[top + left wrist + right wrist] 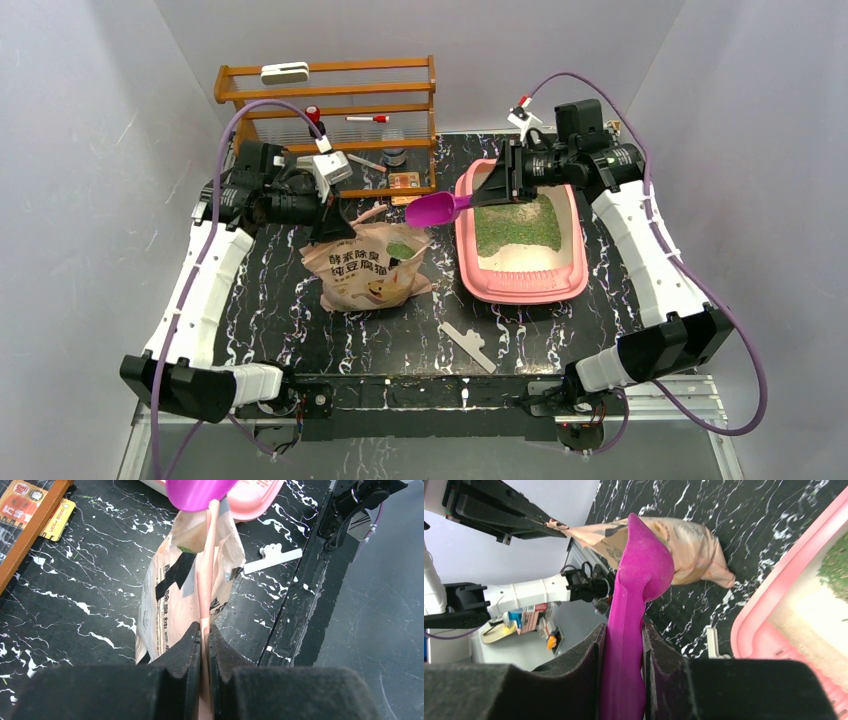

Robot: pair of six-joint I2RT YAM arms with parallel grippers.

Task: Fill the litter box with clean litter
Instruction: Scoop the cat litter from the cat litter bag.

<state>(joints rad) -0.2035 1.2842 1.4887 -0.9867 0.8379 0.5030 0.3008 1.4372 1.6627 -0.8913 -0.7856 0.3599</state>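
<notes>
The left gripper (204,630) pinches the bag (365,270) by its lip, and the right gripper (621,630) clamps the scoop (440,208). The litter box (520,290) sits right of the bag, with clean litter (518,225) over its far half. If that thin lip slips, the bag could fold shut and spill granules.

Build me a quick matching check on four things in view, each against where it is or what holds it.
Things:
1. purple scoop
2. litter bag
3. litter box
4. white clip

Places or states:
A. lying loose on the table, nearer the front edge than the bag
B. gripped by the right end effector
C. holds a patch of green litter
D. top edge pinched by the left end effector

Pairs: 1-B, 2-D, 3-C, 4-A.
</notes>
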